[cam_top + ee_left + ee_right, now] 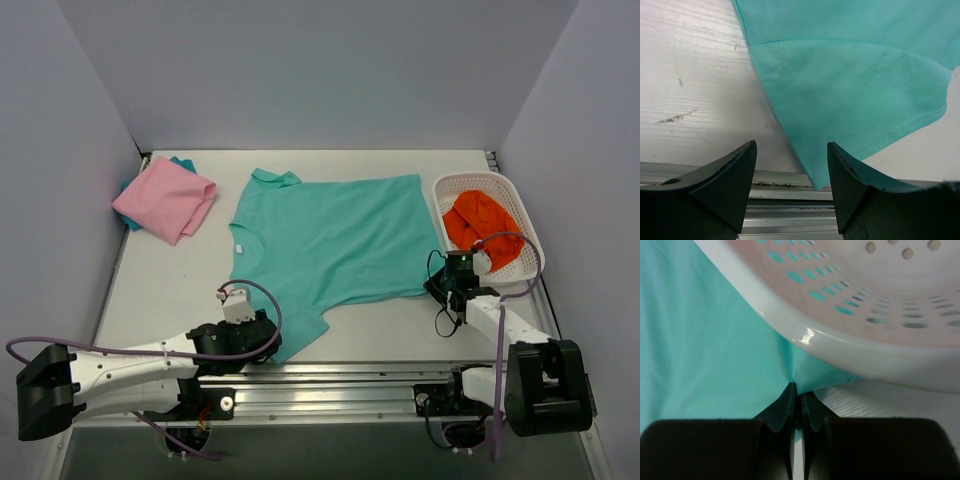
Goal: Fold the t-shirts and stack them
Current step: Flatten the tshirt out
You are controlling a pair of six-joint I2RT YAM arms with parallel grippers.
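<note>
- The pink t-shirt (165, 200) lies roughly folded at the far left corner of the table (160, 290), with a scrap of darker teal cloth (181, 161) showing under its far edge.
- The left gripper (791, 150) sits low at the near edge with its jaws well apart. The tip of the near sleeve lies between them, but it has hold of nothing.
- The mint-teal t-shirt (335, 245) is spread flat mid-table, collar to the left and hem to the right.
- A small white tag (238, 246) shows at the collar, too small to read. No other writing or brand is visible.
- The right gripper (798, 390) is pinched tight on the near hem corner of the mint-teal t-shirt, right beside the rim of the white basket (850, 345).
- The basket holds an orange garment (480, 225).
- The step in hand looks like taking grip for the first fold, with only one side secured.
- The next move seems to call for the left jaws to close on the sleeve, then for both arms to lift and carry the near edge over evenly, keeping the hem clear of the basket.
</note>
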